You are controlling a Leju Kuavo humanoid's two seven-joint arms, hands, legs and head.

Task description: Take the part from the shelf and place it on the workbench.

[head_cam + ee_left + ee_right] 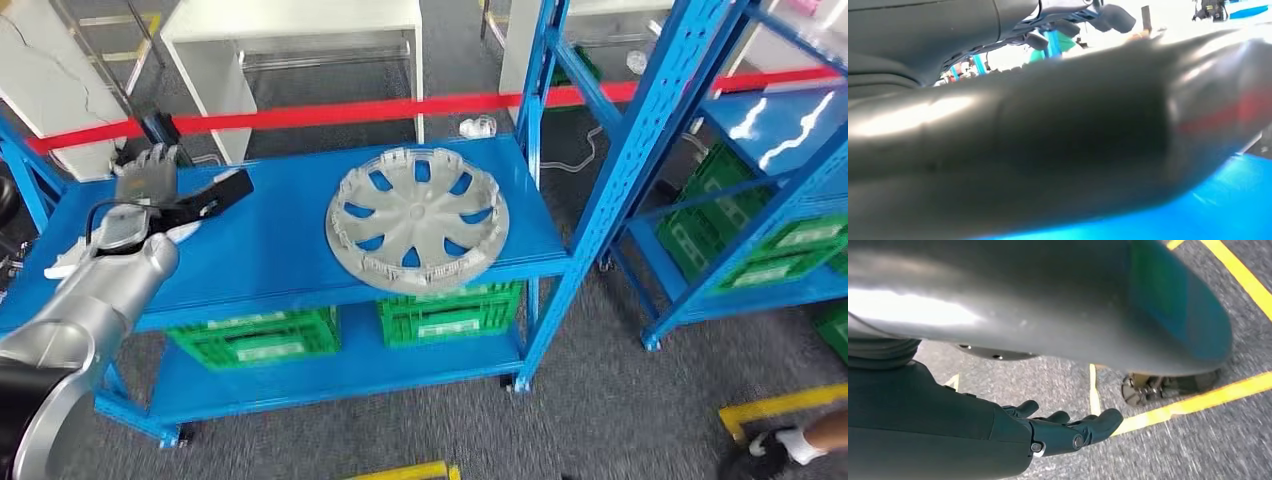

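The right hand [1063, 432] hangs over grey floor [1198, 450] with yellow lines, fingers apart and holding nothing. The left hand [150, 185] is raised above the blue shelf's [270, 250] left end, fingers spread, empty. The part [417, 220], a grey wheel cover, lies flat right of centre, its rim overhanging the front edge. Green crates [450, 315] sit on the tier below. A red tape [330, 112] runs behind.

The silver left arm [95, 300] was raised from seven o'clock in the head view toward ten o'clock. The left hand [150, 180] was held up with its fingers spread and nothing grasped. In the right wrist view, the right hand [1063, 432] was hung low with its dark fingers [1100, 422] loosely extended, nothing held.
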